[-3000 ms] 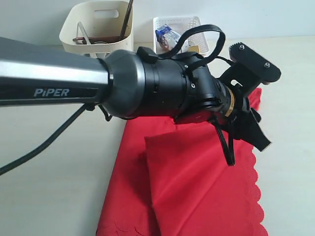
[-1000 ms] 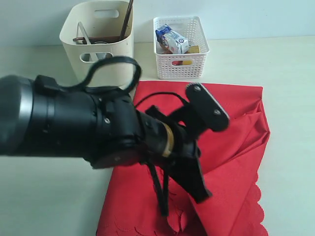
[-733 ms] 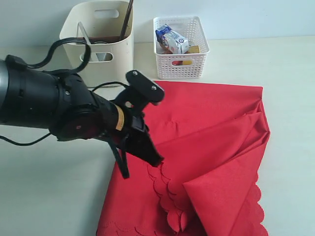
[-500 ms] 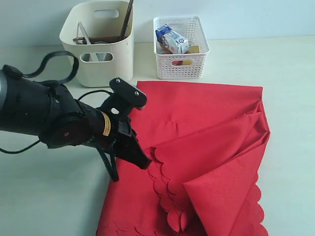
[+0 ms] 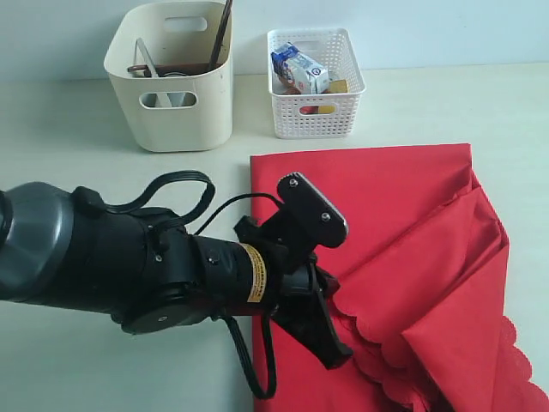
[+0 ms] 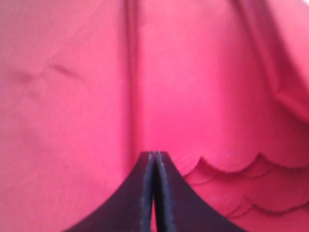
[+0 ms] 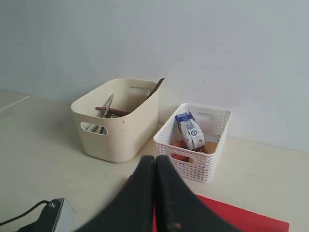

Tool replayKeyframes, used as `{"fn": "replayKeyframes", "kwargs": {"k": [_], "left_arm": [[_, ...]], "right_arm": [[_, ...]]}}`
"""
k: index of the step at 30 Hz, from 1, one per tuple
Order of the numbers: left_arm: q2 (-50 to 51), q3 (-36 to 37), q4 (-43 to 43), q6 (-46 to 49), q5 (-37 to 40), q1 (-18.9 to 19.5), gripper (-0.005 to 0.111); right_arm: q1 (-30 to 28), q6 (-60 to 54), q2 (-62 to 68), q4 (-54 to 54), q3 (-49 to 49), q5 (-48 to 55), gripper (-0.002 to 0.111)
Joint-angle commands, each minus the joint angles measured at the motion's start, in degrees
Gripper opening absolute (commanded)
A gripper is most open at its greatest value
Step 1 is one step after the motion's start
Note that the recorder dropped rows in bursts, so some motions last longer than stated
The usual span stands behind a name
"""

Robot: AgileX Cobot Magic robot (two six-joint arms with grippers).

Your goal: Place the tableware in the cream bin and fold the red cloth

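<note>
— On the worktop, why does the left end effector [image 5: 334, 350] sit so low on the red cloth [image 5: 403, 206]?
— To work the fold, I judge. The tableware [image 5: 146, 62] already stands in the cream bin [image 5: 180, 116], so only the cloth is left, part-doubled with its scalloped edge showing.
— Is it gripping?
— The left wrist view shows the jaws clenched over the fabric, but I cannot tell whether any is nipped. The exterior view misses the right end effector [image 7: 155, 162]. Its own wrist view shows it clenched on nothing, raised, facing the bin.
</note>
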Motion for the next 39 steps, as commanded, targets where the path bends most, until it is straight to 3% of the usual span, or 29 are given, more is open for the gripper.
{"fn": "replayKeyframes", "kwargs": {"k": [1, 7, 9, 14, 19, 22, 25, 28, 30, 33, 39], "left_arm": [[-0.8, -0.1, -0.4, 0.1, -1.1, -0.7, 0.002], [1.5, -0.2, -0.5, -1.8, 4.1, 8.4, 0.002], [4.2, -1.4, -0.4, -1.8, 3.7, 8.6, 0.002], [7.1, -5.9, -0.4, -2.2, 3.7, 3.2, 0.002], [7.2, -15.7, 2.2, -2.2, 4.2, -7.4, 0.002], [7.2, -21.1, 7.2, -1.3, 14.8, -10.6, 0.002], [7.3, -20.4, 7.0, -3.4, 22.9, -5.5, 0.002], [7.6, -16.6, 7.0, -7.4, 21.4, 3.0, 0.002], [8.6, -14.9, 7.0, -7.1, 20.9, 6.4, 0.002], [11.1, -13.8, 7.2, -2.4, 23.5, 7.7, 0.002], [12.1, -13.8, 8.6, 0.1, 38.8, 10.9, 0.002]], "right_arm": [[-0.3, 0.0, 0.1, 0.1, 0.3, -0.6, 0.0], [-0.3, 0.0, 0.1, 0.1, 0.3, -0.3, 0.0], [-0.3, 0.0, 0.1, 0.1, 0.3, -0.3, 0.0], [-0.3, 0.0, 0.8, 0.1, 0.3, -0.4, 0.0], [-0.3, 0.0, 3.6, 0.1, 0.3, -0.7, 0.0], [-0.3, -0.2, 4.6, -0.2, 0.3, -0.8, 0.0], [-0.3, -0.2, 4.5, -0.2, 0.3, -0.8, 0.0], [-0.3, -0.2, 4.4, -0.2, 0.3, -0.7, 0.0], [-0.3, -0.2, 4.4, -0.2, 0.3, -0.7, 0.0], [-0.3, -0.2, 4.4, -0.2, 0.3, -0.8, 0.0], [-0.3, -0.2, 4.4, -0.2, 0.3, -0.8, 0.0]]}}
